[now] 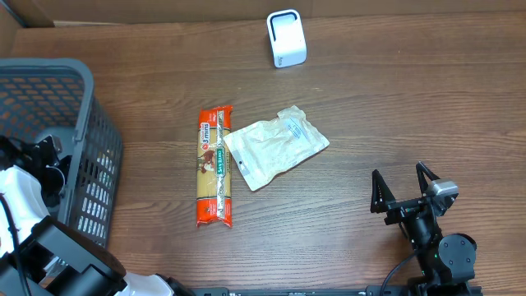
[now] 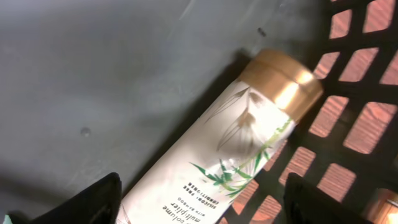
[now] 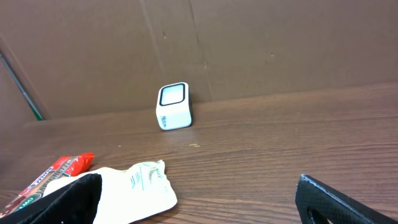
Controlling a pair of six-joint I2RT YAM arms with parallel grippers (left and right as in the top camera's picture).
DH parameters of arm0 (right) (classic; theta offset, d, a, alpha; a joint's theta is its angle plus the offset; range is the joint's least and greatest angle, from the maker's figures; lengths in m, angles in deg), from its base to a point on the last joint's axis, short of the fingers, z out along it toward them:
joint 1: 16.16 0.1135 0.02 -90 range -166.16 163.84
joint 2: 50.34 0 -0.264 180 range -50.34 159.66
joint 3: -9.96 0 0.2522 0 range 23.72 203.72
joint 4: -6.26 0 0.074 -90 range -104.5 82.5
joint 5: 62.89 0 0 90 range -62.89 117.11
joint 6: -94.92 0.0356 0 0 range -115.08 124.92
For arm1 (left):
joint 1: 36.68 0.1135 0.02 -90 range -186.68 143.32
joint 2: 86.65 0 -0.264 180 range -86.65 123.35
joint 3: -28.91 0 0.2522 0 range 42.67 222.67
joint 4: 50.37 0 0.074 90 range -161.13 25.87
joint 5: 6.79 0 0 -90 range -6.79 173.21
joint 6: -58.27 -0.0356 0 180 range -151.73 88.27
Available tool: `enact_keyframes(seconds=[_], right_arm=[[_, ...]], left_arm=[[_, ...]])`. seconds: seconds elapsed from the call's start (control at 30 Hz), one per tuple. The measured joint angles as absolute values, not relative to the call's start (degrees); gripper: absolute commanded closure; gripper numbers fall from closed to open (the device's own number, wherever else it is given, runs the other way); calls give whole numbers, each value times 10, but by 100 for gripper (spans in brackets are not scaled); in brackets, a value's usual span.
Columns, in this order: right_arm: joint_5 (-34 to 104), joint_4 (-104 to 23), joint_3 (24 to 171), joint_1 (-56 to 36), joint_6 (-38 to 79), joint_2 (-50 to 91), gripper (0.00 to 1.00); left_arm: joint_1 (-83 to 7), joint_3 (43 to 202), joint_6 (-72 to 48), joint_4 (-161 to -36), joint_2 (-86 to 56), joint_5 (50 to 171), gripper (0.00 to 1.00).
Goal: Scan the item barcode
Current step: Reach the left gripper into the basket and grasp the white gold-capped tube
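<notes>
Two grippers, both wide and empty. The left gripper (image 2: 208, 200) straddles the bottle (image 2: 249, 137) lying in the basket (image 1: 90, 148); it is ungrasped and nothing is scanned yet. The right gripper (image 1: 399, 174) idles apart. Only the left wrist view shows the bottle; only the overhead and right wrist views show the scanner (image 1: 286, 38), pasta pack (image 1: 215, 167) and pouch (image 1: 275, 146).

The overhead camera looks straight down from high above the surface (image 1: 394, 99), taking in the basket (image 1: 94, 140), the scanner (image 1: 286, 38) and the right gripper (image 1: 399, 185). The left wrist camera sits very close inside the basket, looking past the left gripper (image 2: 208, 205) at a bottle (image 2: 236, 143) lying just ahead of it. The right wrist camera rides low, facing across the surface to the scanner well ahead of its gripper, a stretch it shares with the overhead view.
</notes>
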State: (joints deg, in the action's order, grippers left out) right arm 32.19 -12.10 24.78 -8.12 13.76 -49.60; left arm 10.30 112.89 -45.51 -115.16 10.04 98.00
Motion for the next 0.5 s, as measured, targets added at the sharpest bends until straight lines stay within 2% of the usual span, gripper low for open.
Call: enact_keyframes(seconds=[0.37, 0.5], right_arm=[[322, -121, 248, -81, 137, -496, 0], [322, -121, 248, -81, 137, -496, 0]], left_arm=[[103, 1125, -464, -1155, 164, 970, 18], [103, 1129, -470, -1156, 192, 965, 24]])
